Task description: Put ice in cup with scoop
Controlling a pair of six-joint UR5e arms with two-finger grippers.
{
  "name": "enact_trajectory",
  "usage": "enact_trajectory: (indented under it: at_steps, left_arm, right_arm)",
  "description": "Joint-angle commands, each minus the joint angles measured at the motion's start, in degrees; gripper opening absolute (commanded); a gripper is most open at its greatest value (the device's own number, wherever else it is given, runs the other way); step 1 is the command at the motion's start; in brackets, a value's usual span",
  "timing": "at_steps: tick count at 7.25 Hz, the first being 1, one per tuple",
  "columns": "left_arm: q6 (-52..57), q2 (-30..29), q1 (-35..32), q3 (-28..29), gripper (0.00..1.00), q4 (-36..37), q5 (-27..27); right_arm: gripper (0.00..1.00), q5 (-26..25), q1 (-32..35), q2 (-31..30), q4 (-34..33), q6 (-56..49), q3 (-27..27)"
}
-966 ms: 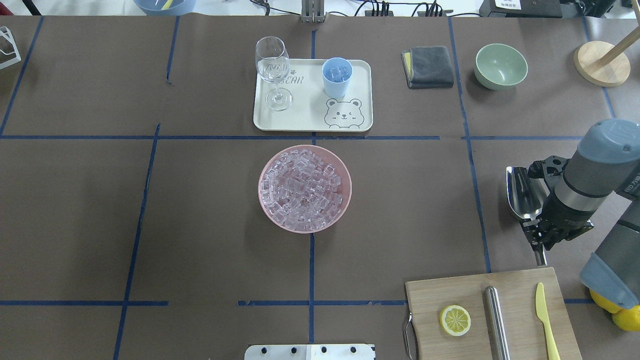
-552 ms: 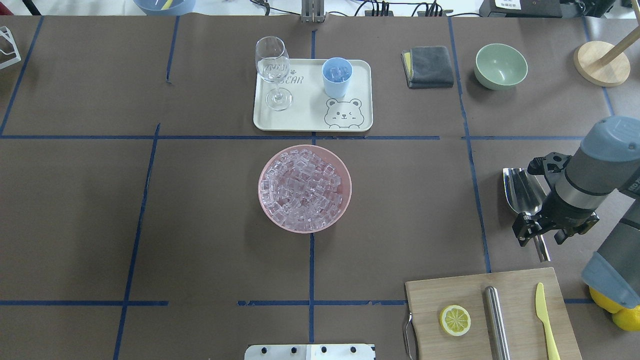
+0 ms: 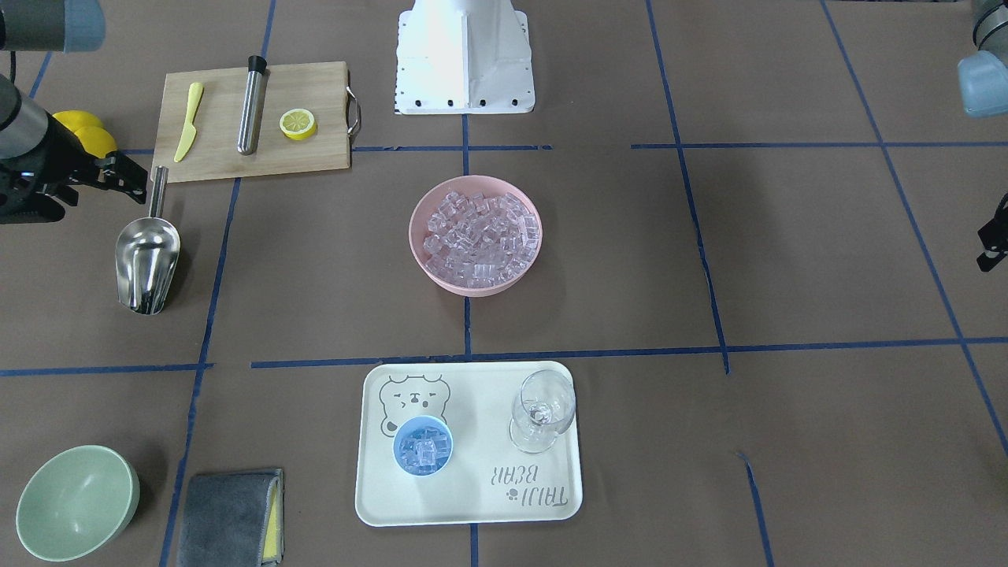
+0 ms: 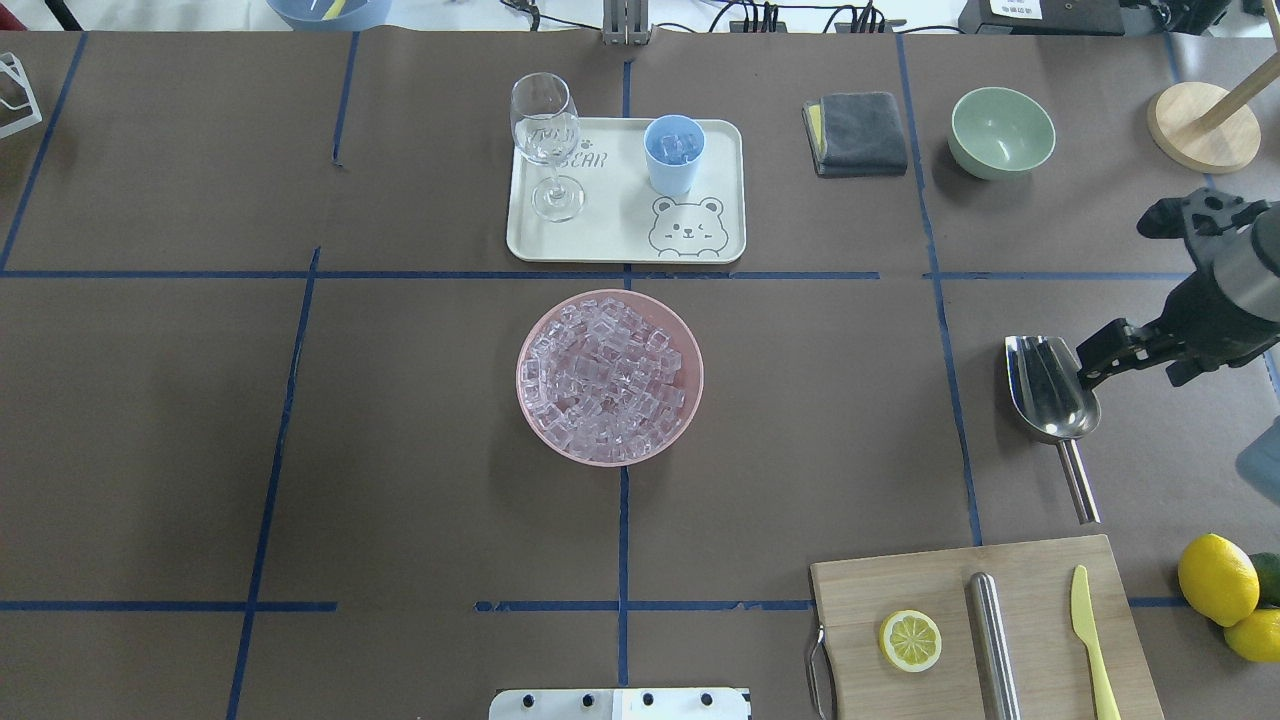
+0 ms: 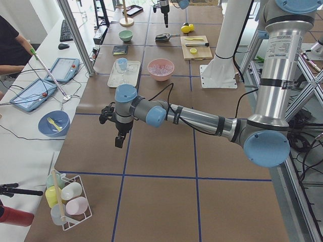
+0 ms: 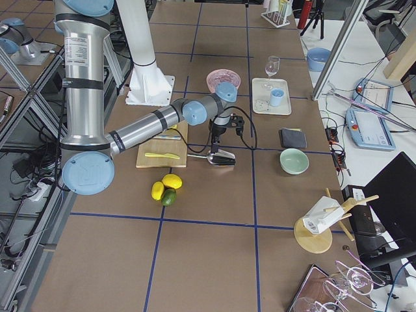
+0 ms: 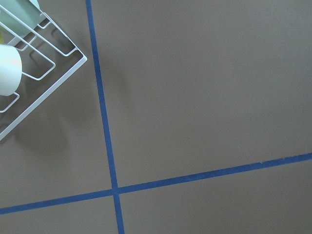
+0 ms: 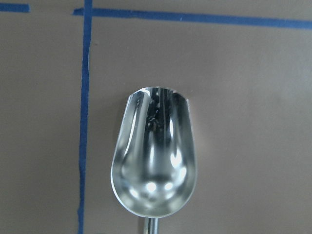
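Note:
The ice [image 4: 608, 375] is heaped in a pink bowl [image 4: 530, 340] at the table's middle. Further back, the light-blue cup [image 4: 674, 155] stands on a tray and holds a few cubes. The steel scoop [image 4: 1050, 395] lies on the table at the right, trough up and empty, seen from straight above in the right wrist view [image 8: 155, 165]. My right gripper [image 4: 1095, 362] hovers open just right of the trough and touches nothing. My left gripper [image 5: 118, 140] hangs far off over bare table at the left end; I cannot tell whether it is open or shut.
On the cream tray [image 4: 620, 245] a wine glass [image 4: 547, 140] stands beside the cup. A cutting board [image 4: 860, 600] with lemon slice, steel cylinder [image 4: 993, 640] and yellow knife lies nearer than the scoop. Lemons [image 4: 1218, 580], a green bowl [image 4: 1002, 132] and a grey cloth [image 4: 855, 133] are on the right.
My right gripper has let go of the scoop's handle and pulled back to the right and away. The scoop stays lying where it was.

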Motion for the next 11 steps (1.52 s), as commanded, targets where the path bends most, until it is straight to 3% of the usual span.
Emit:
enact_trajectory:
  at_steps: [1,3,5,7,8,11]
  left_arm:
    - [0.43,0.96,-0.20,-0.11,1.00,0.11,-2.43]
    - [9.69,1.94,-2.73,-0.02,1.00,5.08,-5.43]
    - [20.69,2.11,-7.13,0.76,1.00,12.38,-5.35]
    - [23.81,4.65,-9.25,1.21,1.00,12.68,-5.44]
    - [23.81,6.66,-9.87,1.12,1.00,12.34,-5.44]
    - [24.52,9.49,-10.14,0.86,1.00,12.24,-5.61]
  right_arm:
    - [1.00,3.26,10.55,-1.56,-0.45,-18.06,-2.65]
    - [1.00,5.91,21.09,-2.63,-0.27,-37.02,-10.54]
    - [1.00,8.64,28.24,-2.72,0.08,-47.11,-17.50]
    - [1.00,7.77,30.37,-2.10,-0.01,-46.26,-18.05]
    - [1.00,7.94,31.07,-2.54,0.08,-46.09,-15.88]
    - [1.00,7.95,30.99,-1.93,0.08,-43.55,-18.04]
